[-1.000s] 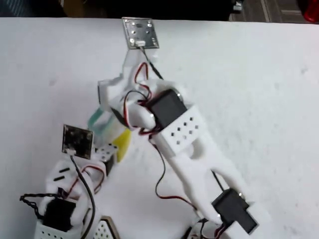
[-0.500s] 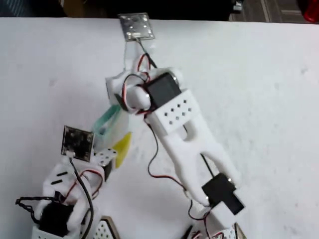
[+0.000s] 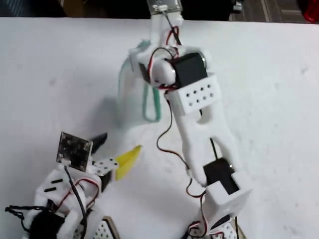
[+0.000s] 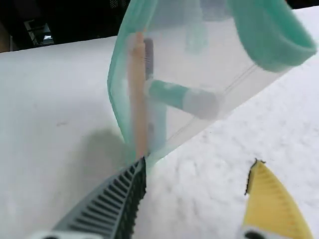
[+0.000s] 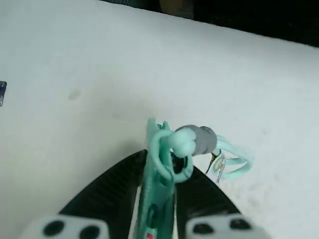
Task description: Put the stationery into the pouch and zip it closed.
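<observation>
A clear pouch (image 3: 132,94) with teal trim hangs over the far middle of the table, its teal strap (image 3: 149,105) dangling. My right gripper (image 5: 158,191) is shut on the pouch's teal top edge (image 5: 155,164), just below the zip pull (image 5: 192,138). Through the pouch wall (image 4: 209,64) I see a peach pencil (image 4: 137,99) and a teal pen (image 4: 169,94) inside. My left gripper (image 3: 117,149) sits low at the near left, open, with nothing between its dark and yellow fingers. The left gripper (image 4: 197,169) is just short of the pouch's lower corner, apart from it.
The white table (image 3: 259,74) ends at a dark far edge close behind the right arm's wrist. The right arm's long white body (image 3: 204,129) crosses the middle of the table. A small dark thing (image 5: 1,93) shows at the edge of the right wrist view.
The right arm has swung the pouch up and towards the table's far edge, away from the left gripper. The left arm has drawn back slightly towards the near left.
</observation>
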You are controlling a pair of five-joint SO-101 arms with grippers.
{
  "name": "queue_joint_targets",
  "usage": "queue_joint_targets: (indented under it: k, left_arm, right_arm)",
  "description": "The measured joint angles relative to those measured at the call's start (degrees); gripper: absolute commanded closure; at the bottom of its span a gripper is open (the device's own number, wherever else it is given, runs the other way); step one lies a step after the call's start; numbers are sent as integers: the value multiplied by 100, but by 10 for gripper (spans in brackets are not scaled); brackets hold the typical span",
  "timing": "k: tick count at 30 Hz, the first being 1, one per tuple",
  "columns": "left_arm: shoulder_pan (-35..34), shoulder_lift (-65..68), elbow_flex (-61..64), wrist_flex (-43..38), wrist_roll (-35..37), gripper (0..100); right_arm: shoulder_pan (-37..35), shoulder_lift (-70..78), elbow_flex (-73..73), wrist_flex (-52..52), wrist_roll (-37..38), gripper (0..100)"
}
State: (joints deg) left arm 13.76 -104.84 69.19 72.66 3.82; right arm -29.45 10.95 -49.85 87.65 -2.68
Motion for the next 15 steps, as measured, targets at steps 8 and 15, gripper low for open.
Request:
queue_joint_targets:
  k: [8,15]
  left_arm:
    - [-1029,9,404,-668,35,694]
    - [-2004,9,475,-949,598,698]
  right_arm:
    - [-703,-70,-202,967,3165,981]
    - [-1248,-1547,1969,967,5363,981]
